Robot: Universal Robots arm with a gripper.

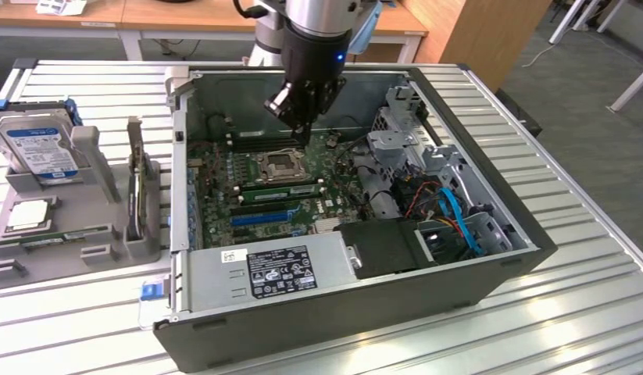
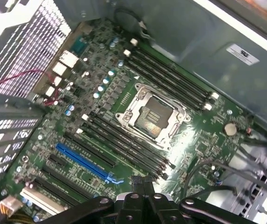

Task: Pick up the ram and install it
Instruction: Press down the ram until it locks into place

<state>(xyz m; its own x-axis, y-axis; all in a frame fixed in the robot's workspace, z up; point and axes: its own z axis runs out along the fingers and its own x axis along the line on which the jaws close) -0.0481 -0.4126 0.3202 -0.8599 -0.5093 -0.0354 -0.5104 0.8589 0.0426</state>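
My gripper [image 1: 298,123] hangs inside the open computer case [image 1: 488,258], well above the green motherboard [image 1: 300,205], around the processor socket and the near end of the black memory slots [image 1: 261,141]. Its fingers [image 2: 139,187] are pressed together and shut, with nothing between them. In the wrist view the same socket [image 2: 153,116] sits between two banks of black slots [image 2: 124,142]. A long, narrow green board, which looks like the ram [image 1: 61,234], lies flat in the grey holder [image 1: 105,254] outside the case at the exterior view's left, far from the gripper.
The holder also carries a blue-labelled hard drive [image 1: 40,144], a square silver chip [image 1: 27,215] and an upright card [image 1: 140,191]. Inside the case are a power supply [image 1: 274,269], a drive cage [image 1: 405,141] and blue and orange cables [image 1: 457,215]. Everything stands on a ribbed metal table [image 1: 71,312].
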